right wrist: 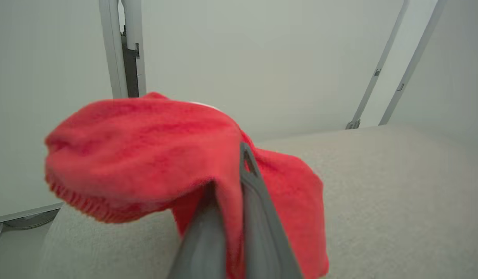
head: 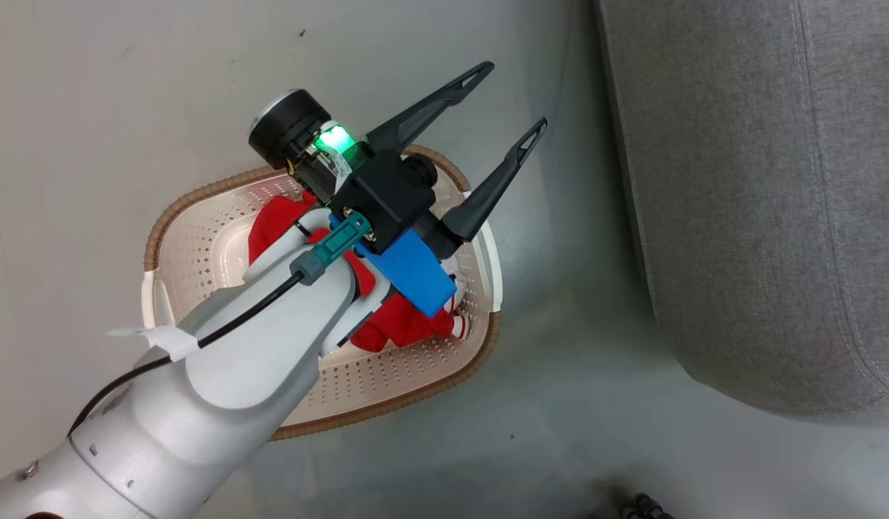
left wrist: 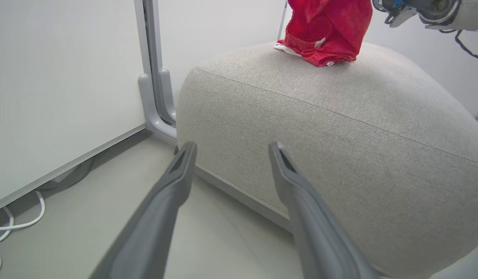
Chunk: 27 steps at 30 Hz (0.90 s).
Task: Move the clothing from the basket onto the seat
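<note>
Item 1: fleecy red garment [right wrist: 145, 147] with a ribbed hem, centre frame, clamped in my right pincer [right wrist: 229, 178], its lower edge on the grey woven seat [right wrist: 378, 193].
Item 2: second red garment [head: 408, 324] with white trim, lying in the cream perforated basket [head: 199, 245], centre-left.
My left pincer [head: 515, 94]: fingers apart, empty.

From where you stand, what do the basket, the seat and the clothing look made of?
Basket: likely moulded plastic, smooth cream walls punched with holes, brown woven-look rim. Seat: grey woven upholstery fabric, visible weave and stitched seam. Clothing: seemingly soft red knit, fuzzy with ribbed hem.
</note>
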Motion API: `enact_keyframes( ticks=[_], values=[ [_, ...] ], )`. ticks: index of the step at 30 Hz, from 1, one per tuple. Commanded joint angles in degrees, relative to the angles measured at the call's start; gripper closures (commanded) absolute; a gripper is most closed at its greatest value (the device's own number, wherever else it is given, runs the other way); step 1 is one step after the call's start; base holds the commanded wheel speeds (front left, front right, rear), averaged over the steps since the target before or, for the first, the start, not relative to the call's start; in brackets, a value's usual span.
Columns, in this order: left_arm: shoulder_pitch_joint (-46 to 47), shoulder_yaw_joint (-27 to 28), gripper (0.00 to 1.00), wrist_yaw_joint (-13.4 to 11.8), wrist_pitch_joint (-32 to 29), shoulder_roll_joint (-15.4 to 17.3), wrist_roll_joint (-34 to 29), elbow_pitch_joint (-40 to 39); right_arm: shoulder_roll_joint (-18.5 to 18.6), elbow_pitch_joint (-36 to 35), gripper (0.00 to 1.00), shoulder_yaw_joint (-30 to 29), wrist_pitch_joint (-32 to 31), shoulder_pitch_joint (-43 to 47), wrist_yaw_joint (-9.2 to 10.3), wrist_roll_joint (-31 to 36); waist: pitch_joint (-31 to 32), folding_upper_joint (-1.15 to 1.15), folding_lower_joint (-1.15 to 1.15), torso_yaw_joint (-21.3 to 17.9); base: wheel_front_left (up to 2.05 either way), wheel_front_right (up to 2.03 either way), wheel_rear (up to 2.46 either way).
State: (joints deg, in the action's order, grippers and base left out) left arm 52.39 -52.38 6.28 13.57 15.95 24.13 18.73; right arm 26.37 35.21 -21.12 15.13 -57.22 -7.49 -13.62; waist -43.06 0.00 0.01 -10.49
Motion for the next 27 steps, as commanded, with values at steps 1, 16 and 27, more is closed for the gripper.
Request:
enact_keyframes(
  ticks=[1,16,27],
  values=[
    [1.1,0.2,0.0,0.3,0.3,-0.1,-0.1,0.1,-0.4,1.7,1.0,0.2,0.0,1.4,-0.01,-0.9,-0.1,0.0,-0.01,0.2,0.0,0.0,0.0],
    [0.0,0.7,0.0,0.0,1.4,-1.0,-0.1,1.7,-1.1,12.2,0.0,5.6,0.0,6.0,-0.01,-4.6,2.7,0.0,-0.01,0.7,0.0,0.0,0.0],
    [-6.9,4.4,0.0,-0.1,1.7,-2.9,0.1,0.8,-3.4,9.5,0.0,5.5,0.0,21.1,-0.01,-1.3,14.2,0.0,-0.01,1.0,0.0,0.0,0.0]
  ],
)
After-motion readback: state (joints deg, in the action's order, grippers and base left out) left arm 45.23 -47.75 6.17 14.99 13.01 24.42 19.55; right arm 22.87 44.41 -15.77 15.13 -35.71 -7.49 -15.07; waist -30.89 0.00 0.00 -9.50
